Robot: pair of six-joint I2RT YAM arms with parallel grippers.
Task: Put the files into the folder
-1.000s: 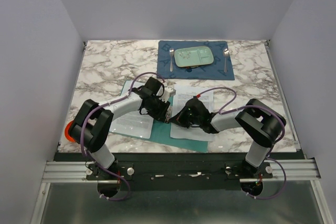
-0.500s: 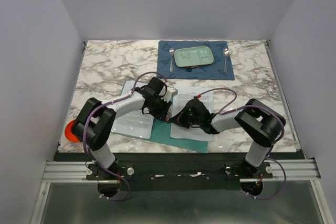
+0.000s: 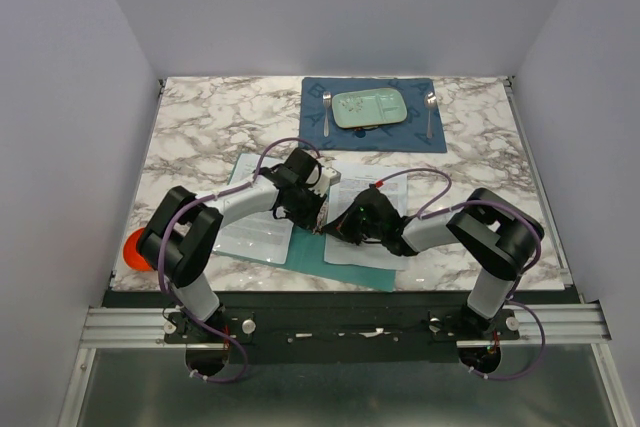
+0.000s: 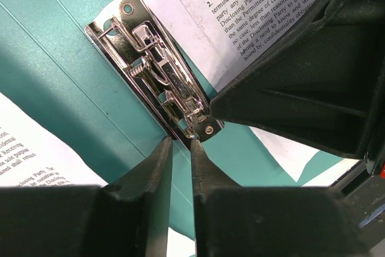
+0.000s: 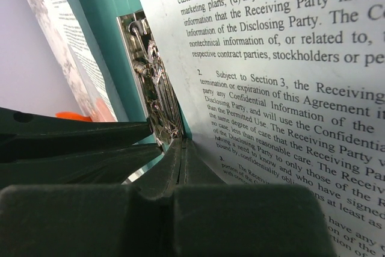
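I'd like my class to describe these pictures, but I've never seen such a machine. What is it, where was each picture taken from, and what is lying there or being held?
It is two robot arms bolted at the near edge of a marble table. The wide picture looks down from above. The two close-ups come from cameras on the wrists, so each shows its own fingers. An open teal folder lies flat, with printed sheets on both leaves and a metal clip at its crease. The left gripper has a narrow gap between its fingers; the right gripper is shut. Both tips are at the clip's end, and neither visibly holds anything. Farther back, a green plate sits on a blue placemat.
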